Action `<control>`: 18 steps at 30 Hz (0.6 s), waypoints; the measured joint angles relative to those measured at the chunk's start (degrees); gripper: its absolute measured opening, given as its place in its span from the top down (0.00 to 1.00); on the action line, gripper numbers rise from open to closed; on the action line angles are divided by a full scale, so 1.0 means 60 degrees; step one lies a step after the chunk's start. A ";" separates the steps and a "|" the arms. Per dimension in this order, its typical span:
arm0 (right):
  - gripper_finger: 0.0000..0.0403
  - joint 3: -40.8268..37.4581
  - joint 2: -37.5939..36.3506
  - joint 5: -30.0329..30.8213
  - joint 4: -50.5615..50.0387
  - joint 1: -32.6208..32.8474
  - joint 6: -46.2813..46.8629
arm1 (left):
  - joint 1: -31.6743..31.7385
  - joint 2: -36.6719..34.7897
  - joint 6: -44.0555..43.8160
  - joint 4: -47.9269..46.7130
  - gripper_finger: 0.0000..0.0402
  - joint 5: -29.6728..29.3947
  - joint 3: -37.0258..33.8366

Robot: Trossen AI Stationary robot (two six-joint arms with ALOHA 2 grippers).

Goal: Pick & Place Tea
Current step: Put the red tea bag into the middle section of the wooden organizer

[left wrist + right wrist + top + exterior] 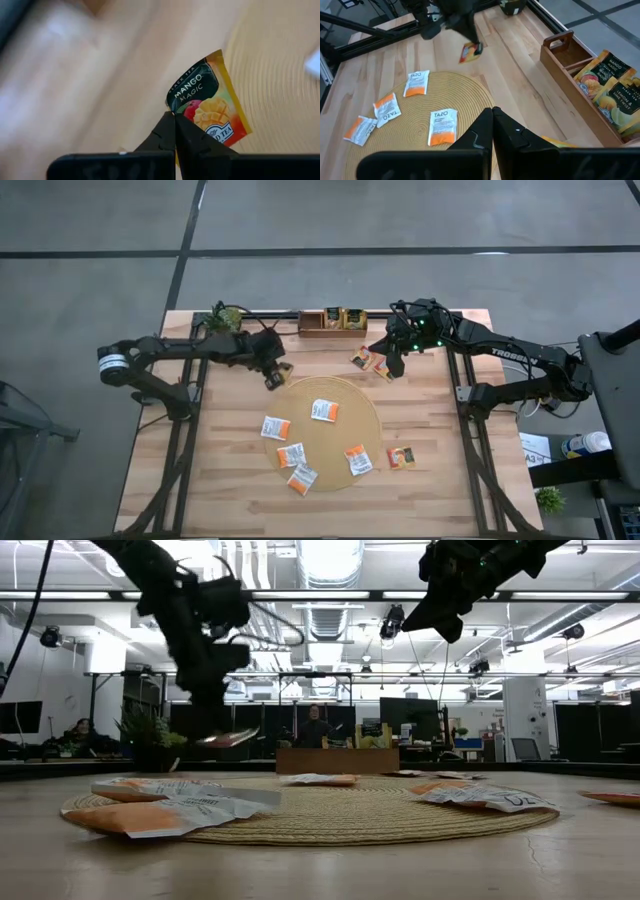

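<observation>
Round tan woven mat [345, 395] at table centre. Wooden compartment tray [312, 327] at middle of table's far edge. Small potted plant [222, 316] near far-left corner. Light wood plank table [240, 490] on black frame. Person [315, 727] standing in room beyond far edge.

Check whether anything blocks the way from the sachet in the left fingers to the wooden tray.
Nothing visible does. The left gripper holds the Mango Magic sachet above bare table, and the stretch to the wooden tray looks open. The right gripper hovers farther right.
</observation>
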 joint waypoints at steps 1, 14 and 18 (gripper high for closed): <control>0.98 0.0000 0.0000 0.0000 0.0000 0.0026 0.0000 | 0.0001 0.0000 0.0002 0.0118 1.00 -0.0139 0.0176; 0.98 0.0000 -0.0004 -0.0022 -0.0139 0.0328 0.0059 | 0.0027 0.0550 -0.0074 0.4439 1.00 -0.0943 0.0772; 0.98 0.0000 -0.0048 -0.0010 -0.0412 0.0328 0.0264 | 0.0036 0.1181 0.0002 0.6045 1.00 -0.0956 0.0772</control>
